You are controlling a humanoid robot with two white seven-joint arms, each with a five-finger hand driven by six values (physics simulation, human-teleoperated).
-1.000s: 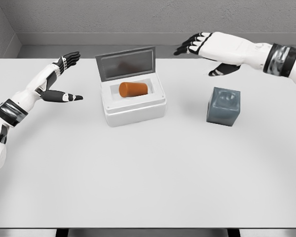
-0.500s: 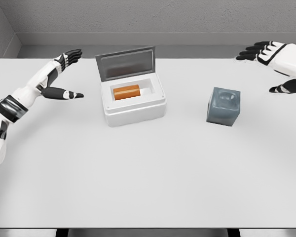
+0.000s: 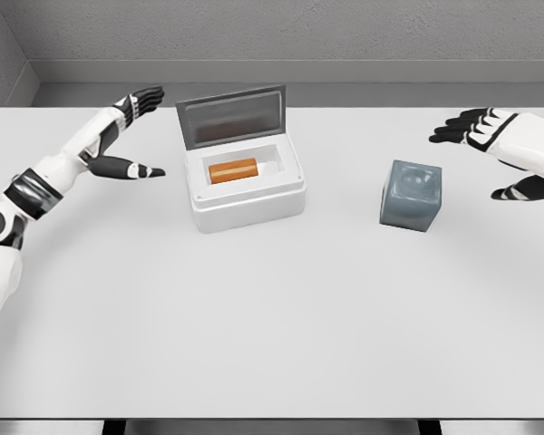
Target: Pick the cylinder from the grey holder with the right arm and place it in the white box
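Two hands hover above the white table [image 3: 272, 326], and neither holds anything. Right hand [image 3: 503, 149]: enters from the right edge, fingers [image 3: 453, 127] spread and pointing left, thumb extended below; it hangs to the right of the grey holder [image 3: 411, 195] and is clear of it. Grey holder: a dark grey block standing on the table right of centre, its top recess showing no cylinder. White box [image 3: 245, 186]: stands left of centre, well apart from the holder, with its grey-lined lid [image 3: 231, 116] raised at the far side and tilted back. Orange cylinder [image 3: 233, 169]: lies on its side inside the box cavity, its long axis running left to right. Left hand [image 3: 122, 136]: reaches in from the left edge, fingers outstretched toward the far right and thumb pointing right, just beside the box's left wall without touching it. Grey walls close the scene beyond the table's far edge.
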